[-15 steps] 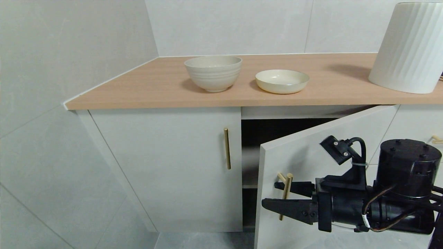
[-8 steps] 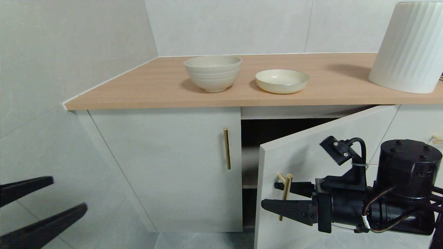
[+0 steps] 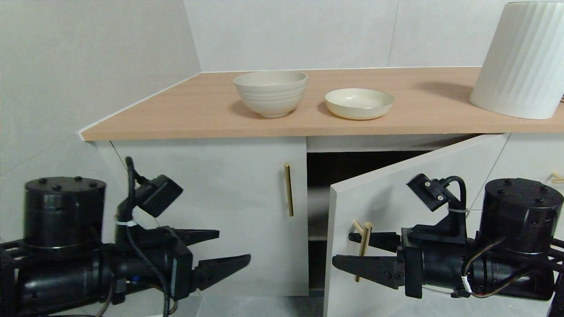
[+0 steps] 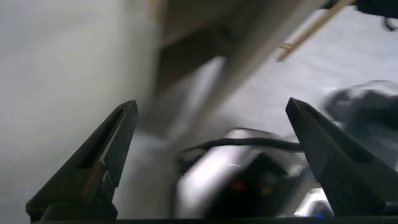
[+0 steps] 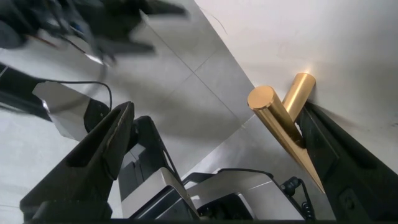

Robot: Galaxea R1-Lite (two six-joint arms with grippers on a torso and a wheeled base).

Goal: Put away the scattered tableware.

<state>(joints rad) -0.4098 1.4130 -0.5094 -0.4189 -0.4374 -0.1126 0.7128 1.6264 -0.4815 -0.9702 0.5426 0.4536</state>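
Observation:
A deep cream bowl point(image 3: 270, 93) and a shallow cream dish point(image 3: 359, 103) stand side by side on the wooden countertop point(image 3: 198, 114). Below them, the right cabinet door point(image 3: 396, 198) is ajar. My right gripper point(image 3: 342, 248) is open at that door, its fingers on either side of the brass handle point(image 3: 363, 246). In the right wrist view the handle point(image 5: 280, 118) lies close to one finger point(image 5: 348, 168) of the right gripper point(image 5: 217, 155). My left gripper point(image 3: 233, 245) hangs open and holds nothing, low in front of the closed left door point(image 3: 211, 198). The left wrist view shows the left gripper point(image 4: 211, 149) spread wide.
A tall white ribbed vessel point(image 3: 522, 59) stands at the countertop's right end. The closed left door has a vertical brass handle point(image 3: 288, 189). A tiled wall point(image 3: 66, 88) closes off the left side. The cabinet's dark interior point(image 3: 348, 169) shows behind the open door.
My left arm has come in from the left edge and moved right, to in front of the closed left door. The right gripper, the door and the dishes have not moved.

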